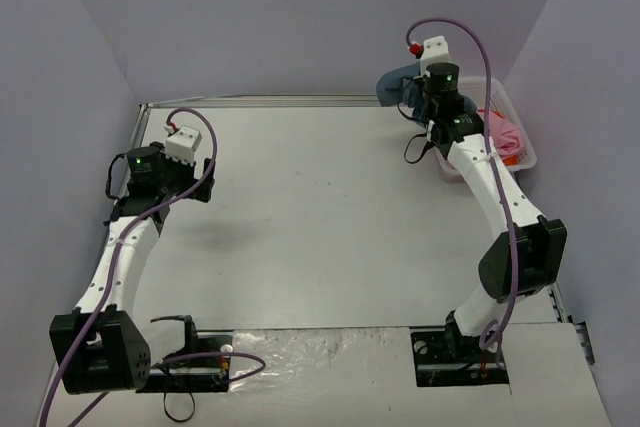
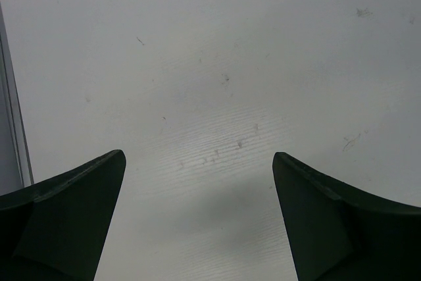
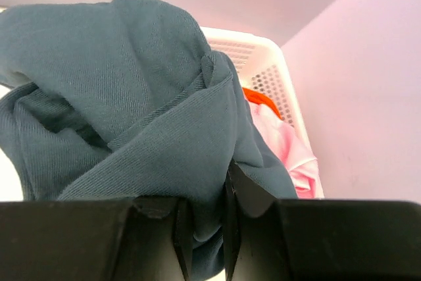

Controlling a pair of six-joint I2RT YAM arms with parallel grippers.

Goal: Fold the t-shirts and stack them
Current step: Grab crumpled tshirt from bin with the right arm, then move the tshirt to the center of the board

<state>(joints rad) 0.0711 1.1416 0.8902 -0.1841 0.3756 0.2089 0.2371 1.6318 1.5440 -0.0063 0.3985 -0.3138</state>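
Right claw (image 3: 209, 218): clenched on teal shirt (image 3: 131, 90), tabletop's far right corner | Left claw (image 2: 198, 218): released | Risk: trailing cloth may snag basket (image 3: 279, 74) rim.

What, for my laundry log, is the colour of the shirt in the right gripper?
Dark teal-blue, plain; the shirt shows best in the right wrist view.

Teal t-shirt (image 3: 151, 97) is matt cloth with a fine diagonal weave, pink t-shirt (image 3: 293, 153) a smoother soft cloth, basket (image 3: 273, 74) white perforated plastic with slight sheen, tabletop (image 2: 230, 44) matt off-white and faintly scuffed, left gripper (image 2: 199, 162) smooth matt dark plastic.
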